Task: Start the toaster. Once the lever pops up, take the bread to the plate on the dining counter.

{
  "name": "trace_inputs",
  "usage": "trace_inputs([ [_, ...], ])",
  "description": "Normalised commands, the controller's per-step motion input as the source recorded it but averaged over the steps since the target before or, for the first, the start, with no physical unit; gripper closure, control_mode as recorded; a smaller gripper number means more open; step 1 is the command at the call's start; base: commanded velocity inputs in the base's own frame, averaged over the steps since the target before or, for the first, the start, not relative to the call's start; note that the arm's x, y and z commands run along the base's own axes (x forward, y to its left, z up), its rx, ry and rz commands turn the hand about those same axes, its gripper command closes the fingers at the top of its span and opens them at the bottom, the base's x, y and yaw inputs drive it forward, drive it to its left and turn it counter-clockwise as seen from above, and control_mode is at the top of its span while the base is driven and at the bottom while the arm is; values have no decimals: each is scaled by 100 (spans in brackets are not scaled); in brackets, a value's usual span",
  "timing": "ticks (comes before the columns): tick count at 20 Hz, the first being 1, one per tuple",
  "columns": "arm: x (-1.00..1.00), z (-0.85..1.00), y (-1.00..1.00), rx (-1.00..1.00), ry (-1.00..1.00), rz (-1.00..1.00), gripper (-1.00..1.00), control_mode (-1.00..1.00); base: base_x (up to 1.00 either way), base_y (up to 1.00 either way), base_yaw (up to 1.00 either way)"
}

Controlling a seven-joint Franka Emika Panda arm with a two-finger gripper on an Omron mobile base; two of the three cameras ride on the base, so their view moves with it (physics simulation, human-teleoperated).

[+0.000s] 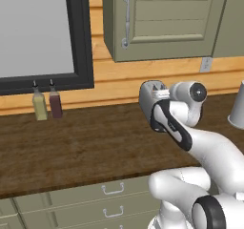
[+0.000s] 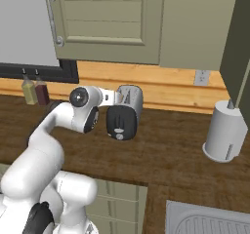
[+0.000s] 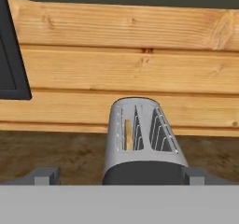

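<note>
The light-grey toaster (image 2: 131,101) stands on the wood counter against the plank wall, its black end panel (image 2: 119,123) turned toward me. In the hand view the toaster (image 3: 140,139) sits just ahead and below, and a thin pale edge of bread (image 3: 127,135) shows in its left slot; the right slot looks empty. My gripper (image 3: 119,175) is open, with its fingertips (image 3: 44,174) set wide apart on either side of the toaster's black end and nothing between them. From the left base view the arm covers most of the toaster (image 1: 153,90). The plate and dining counter are out of view.
Two small bottles (image 1: 39,106) (image 1: 55,104) stand at the wall under a black-framed window (image 1: 81,37). A grey cylinder (image 2: 224,133) stands right of the toaster, and a sink (image 2: 210,221) lies at the front right. A wall cabinet (image 2: 107,23) hangs overhead, with drawers (image 1: 112,189) below the counter.
</note>
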Motion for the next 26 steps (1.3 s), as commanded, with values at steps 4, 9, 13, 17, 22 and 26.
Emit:
trace_inputs([
  [4,16,-7,2,0,0,0,-100,-100,0,0,0],
  [9,29,-12,2,0,0,0,-100,-100,0,0,0],
  [13,26,-5,0,0,0,0,-100,-100,0,0,0],
  [17,29,-7,-1,0,2,0,-100,-100,0,0,0],
  [22,21,-15,-11,0,2,0,-100,-100,0,0,0],
  [26,12,-13,-17,0,0,0,-100,-100,0,0,0],
])
